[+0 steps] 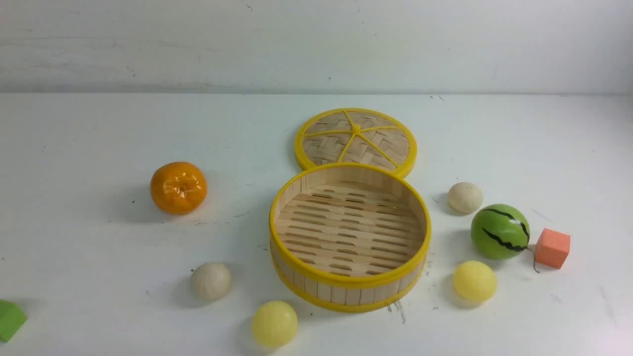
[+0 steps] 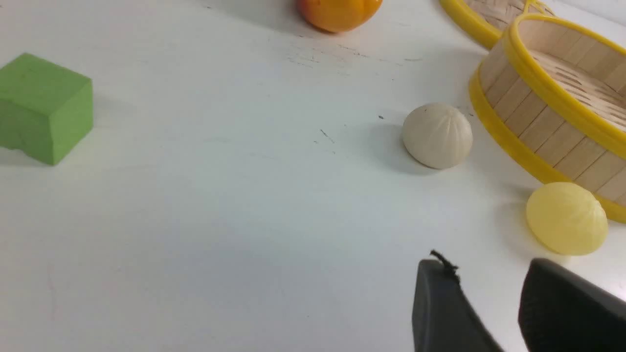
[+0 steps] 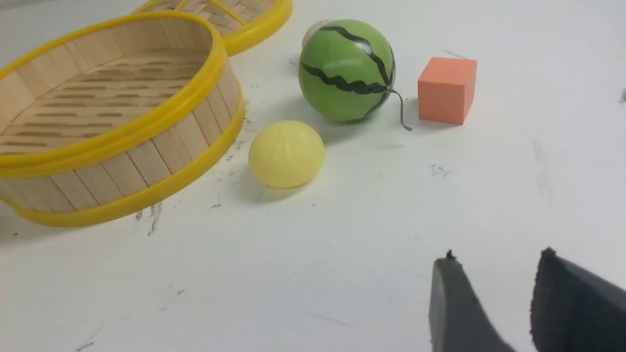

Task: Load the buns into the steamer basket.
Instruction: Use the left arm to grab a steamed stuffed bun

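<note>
The steamer basket stands empty at the table's middle. Buns lie around it: an off-white one and a pale yellow one at its front left, another off-white one and another yellow one on its right. In the left wrist view my left gripper is open and empty, short of the yellow bun and the off-white bun. In the right wrist view my right gripper is open and empty, well apart from the yellow bun beside the basket. Neither gripper shows in the front view.
A woven lid lies behind the basket. An orange tangerine sits at the left. A watermelon ball and an orange cube stand at the right. A green block is at the front left edge.
</note>
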### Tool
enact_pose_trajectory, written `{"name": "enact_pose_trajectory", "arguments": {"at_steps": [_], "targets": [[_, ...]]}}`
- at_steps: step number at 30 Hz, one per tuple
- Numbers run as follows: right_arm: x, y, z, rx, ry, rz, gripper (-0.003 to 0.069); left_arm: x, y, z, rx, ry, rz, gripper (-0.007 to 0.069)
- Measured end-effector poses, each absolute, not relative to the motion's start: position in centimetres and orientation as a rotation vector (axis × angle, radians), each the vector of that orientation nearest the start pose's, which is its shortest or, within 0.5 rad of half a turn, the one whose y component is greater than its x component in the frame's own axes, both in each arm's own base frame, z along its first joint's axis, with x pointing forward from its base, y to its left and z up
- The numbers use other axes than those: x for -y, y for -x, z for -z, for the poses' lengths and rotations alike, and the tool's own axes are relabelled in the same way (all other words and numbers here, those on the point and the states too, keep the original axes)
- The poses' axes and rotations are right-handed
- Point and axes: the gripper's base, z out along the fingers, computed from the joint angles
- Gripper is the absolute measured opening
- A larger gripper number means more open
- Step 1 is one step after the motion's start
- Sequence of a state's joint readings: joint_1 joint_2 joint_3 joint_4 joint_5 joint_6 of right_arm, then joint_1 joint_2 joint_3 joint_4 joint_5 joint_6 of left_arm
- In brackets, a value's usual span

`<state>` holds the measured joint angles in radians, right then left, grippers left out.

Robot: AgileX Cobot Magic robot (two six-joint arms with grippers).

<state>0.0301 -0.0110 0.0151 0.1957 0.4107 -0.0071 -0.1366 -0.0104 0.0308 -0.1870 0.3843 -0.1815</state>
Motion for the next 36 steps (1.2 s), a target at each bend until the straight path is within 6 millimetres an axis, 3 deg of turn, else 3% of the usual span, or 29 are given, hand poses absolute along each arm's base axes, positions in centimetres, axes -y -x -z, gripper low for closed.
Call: {"name": "enact_pose_trajectory", "arguments": {"at_steps": [31,34,36], "targets": [[-0.86,-5.11,-17.26,-1.894,-0.082,-0.212,0.0239,1.34,-5.11,-16.98,-1.891,0.159,0.402,0.0237],[-0.86,-5.11,-17.26,-1.894,-0.082,-0.212,0.0239,1.47,-5.17,-17.26,-1.859,0.218,0.472,0.0237],[-0.86,-5.11,-17.26,-1.894,-0.082,-0.212,0.0239,1.74,-5.23,-17.77,-1.797,0.373,0.647,0.0237]]}}
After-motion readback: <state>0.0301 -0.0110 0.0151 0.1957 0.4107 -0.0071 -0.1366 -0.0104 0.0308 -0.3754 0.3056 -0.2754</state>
